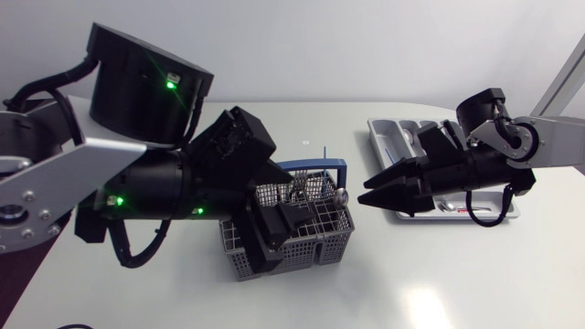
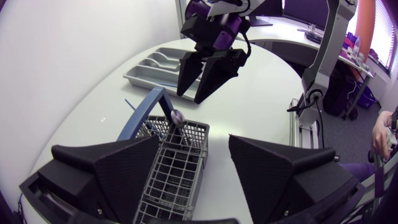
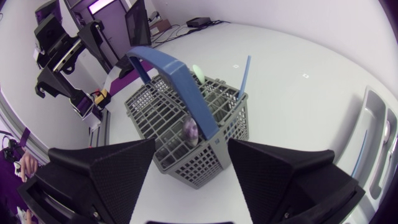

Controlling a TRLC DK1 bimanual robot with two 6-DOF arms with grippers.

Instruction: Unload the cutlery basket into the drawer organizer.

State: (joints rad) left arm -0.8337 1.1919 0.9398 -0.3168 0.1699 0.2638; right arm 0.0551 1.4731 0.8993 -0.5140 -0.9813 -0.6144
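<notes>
The grey wire cutlery basket (image 1: 315,239) with a blue handle (image 1: 322,167) stands mid-table. My left gripper (image 1: 274,233) hangs open right over it, and the basket (image 2: 168,174) shows between its fingers. A metal utensil end (image 2: 177,116) sticks up by the handle (image 2: 144,115). My right gripper (image 1: 361,194) is open and empty, just right of the basket and pointing at it. Ahead of the right gripper (image 3: 191,149) are the basket (image 3: 186,124), a thin blue stick (image 3: 244,78) and a rounded metal end (image 3: 189,130). The grey drawer organizer (image 1: 388,137) lies behind the right arm.
The organizer (image 2: 146,74) holds some cutlery, with a silver piece and a red item (image 1: 477,210) near its front edge. My bulky left arm (image 1: 137,183) covers the table's left half. Bare white table (image 1: 439,274) lies in front of both grippers.
</notes>
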